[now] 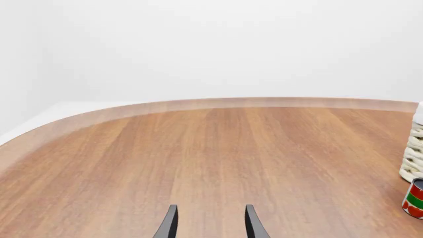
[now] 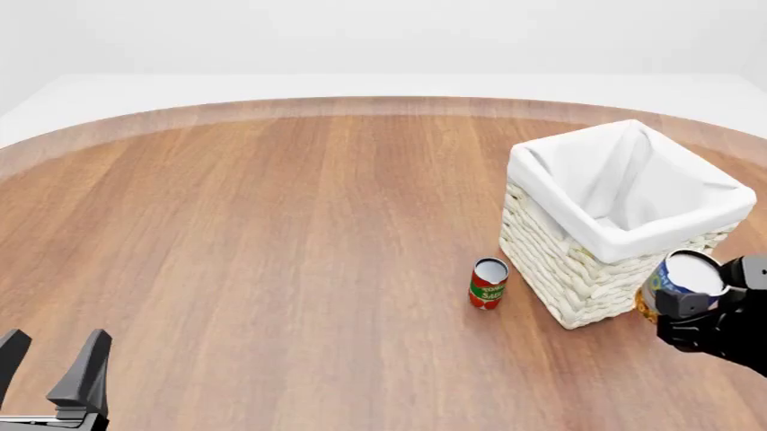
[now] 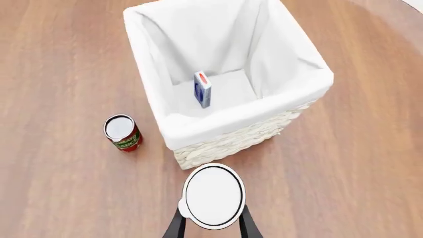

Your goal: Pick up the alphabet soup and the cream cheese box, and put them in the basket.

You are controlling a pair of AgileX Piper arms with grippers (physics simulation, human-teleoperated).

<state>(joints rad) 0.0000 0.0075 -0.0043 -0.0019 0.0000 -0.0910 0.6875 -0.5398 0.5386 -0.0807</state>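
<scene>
Right tool (image 3: 210,225) clenches the round alphabet soup (image 3: 212,196); left tool (image 1: 210,223) released over woodgrain.

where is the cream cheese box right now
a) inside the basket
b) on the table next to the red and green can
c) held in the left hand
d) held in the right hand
a: the right wrist view shows the cream cheese box standing on the white lining at the bottom of the basket, while the right hand holds the alphabet soup and the left hand is open with nothing in it.
</scene>
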